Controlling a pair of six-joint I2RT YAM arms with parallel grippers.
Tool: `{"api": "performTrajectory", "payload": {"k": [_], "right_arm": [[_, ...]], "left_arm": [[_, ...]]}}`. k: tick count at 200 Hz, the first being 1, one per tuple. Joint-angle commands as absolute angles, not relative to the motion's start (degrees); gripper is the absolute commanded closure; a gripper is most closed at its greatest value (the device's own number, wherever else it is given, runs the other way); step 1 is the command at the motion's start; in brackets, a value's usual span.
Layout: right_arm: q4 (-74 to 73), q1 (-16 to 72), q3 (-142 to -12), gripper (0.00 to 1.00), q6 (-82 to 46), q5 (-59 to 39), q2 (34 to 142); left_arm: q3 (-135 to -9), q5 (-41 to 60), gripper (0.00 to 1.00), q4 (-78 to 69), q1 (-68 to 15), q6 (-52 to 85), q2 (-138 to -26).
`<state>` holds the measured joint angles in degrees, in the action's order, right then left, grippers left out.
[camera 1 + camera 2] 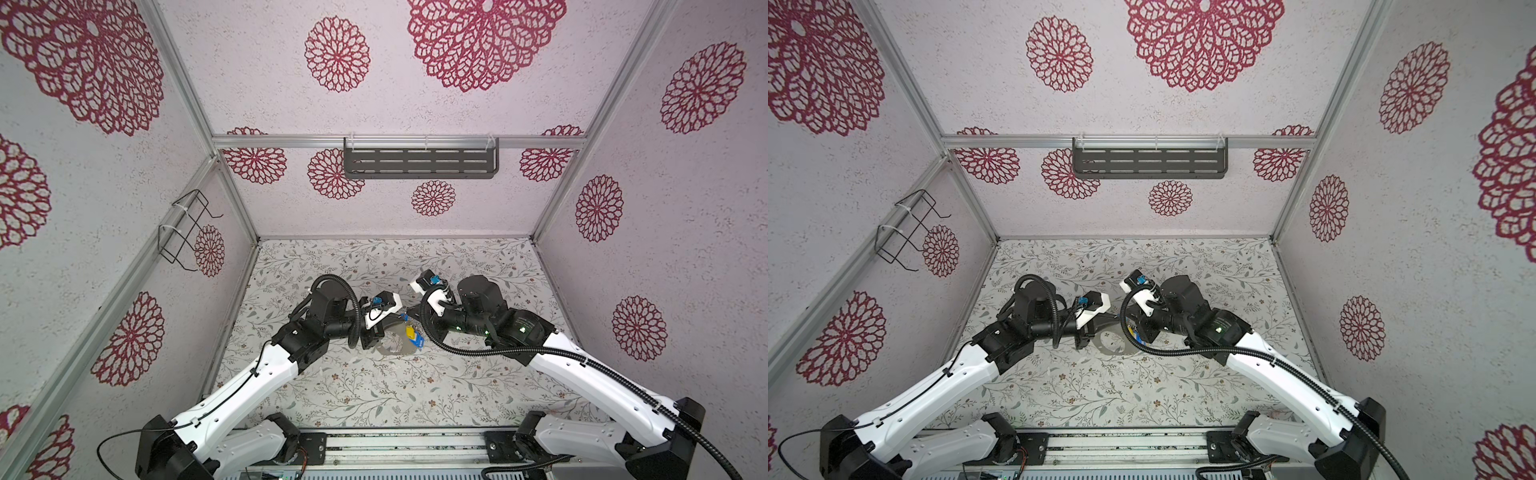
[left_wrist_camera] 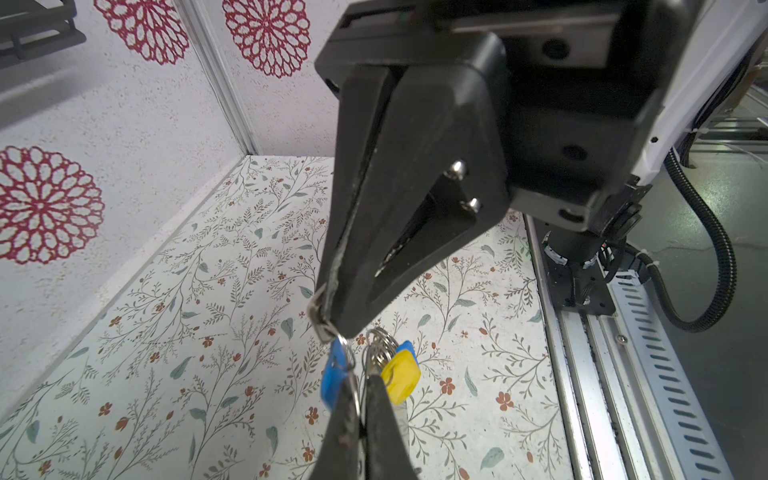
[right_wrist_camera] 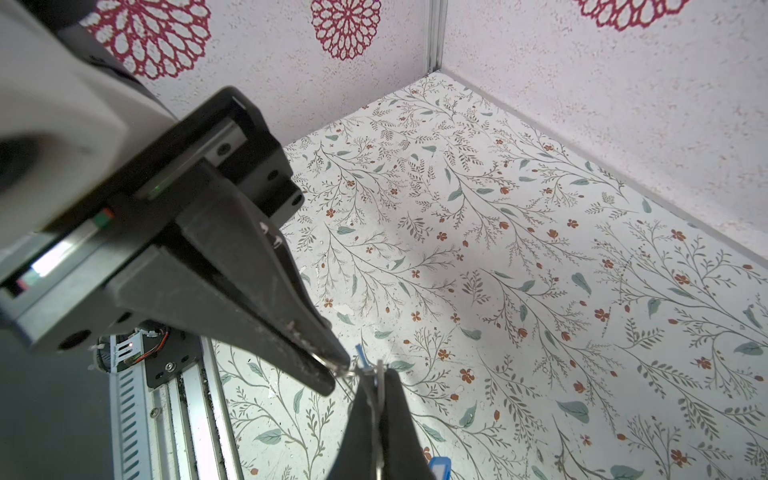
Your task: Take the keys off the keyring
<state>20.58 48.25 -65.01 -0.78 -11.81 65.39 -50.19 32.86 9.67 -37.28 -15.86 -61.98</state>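
Left claw (image 2: 360, 392): nearest item in the left wrist view, fingers cut off by the frame edge. Pressed together on a thin metal rim of the keyring (image 1: 388, 351), which shows there only edge-on as a fine silver line.

Right claw (image 2: 328, 318): closed, its tips pinching the flat silver end of one of the keys (image 2: 318, 313). A fine loop joins that end to the blue tag (image 2: 333, 374).

Keys: the bunch hangs above the counter (image 2: 187, 332) between the two claw tips. The blue tag is turned edge-on and its label is unreadable. The yellow tag (image 2: 401, 376) is partly behind a left finger. A second blue tag (image 3: 440, 465) is cut off by the frame edge in the right wrist view.

Keyring: a grey curved band under the claws in both top views, its upper part covered by the left wrist. It hangs above the counter.
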Motion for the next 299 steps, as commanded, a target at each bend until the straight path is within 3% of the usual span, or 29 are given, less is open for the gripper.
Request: {"api": "performTrajectory", "payload": {"k": [1, 96, 132, 165, 216, 299], "right_arm": [[16.6, 47.7, -65.1, 1.00, -3.5, -5.5, 62.0], [15.3, 47.7, -63.2, 1.00, -5.3, -6.7, 57.7], [16.1, 47.7, -62.9, 1.00, -4.7, -4.3, 56.6], [16.1, 47.6, -62.4, 1.00, -5.2, -2.0, 56.5], [16.2, 47.6, -61.9, 1.00, -4.9, 0.7, 56.7], [16.0, 47.5, -61.5, 1.00, -5.0, 2.5, 56.6]], "left_arm": [[-48.7, 38.4, 1.00, 2.7, -37.3, -10.6, -58.8], [-53.5, 47.2, 1.00, 2.6, -33.4, 5.2, -63.7], [-50.1, 43.4, 1.00, -3.9, -32.7, 9.7, -61.9], [-45.3, 32.9, 1.00, -12.5, -31.8, 21.5, -60.5], [-44.2, 24.5, 1.00, -11.0, -31.8, 28.5, -59.8], [-44.6, 22.8, 1.00, -11.0, -31.6, 30.5, -59.5]]}}
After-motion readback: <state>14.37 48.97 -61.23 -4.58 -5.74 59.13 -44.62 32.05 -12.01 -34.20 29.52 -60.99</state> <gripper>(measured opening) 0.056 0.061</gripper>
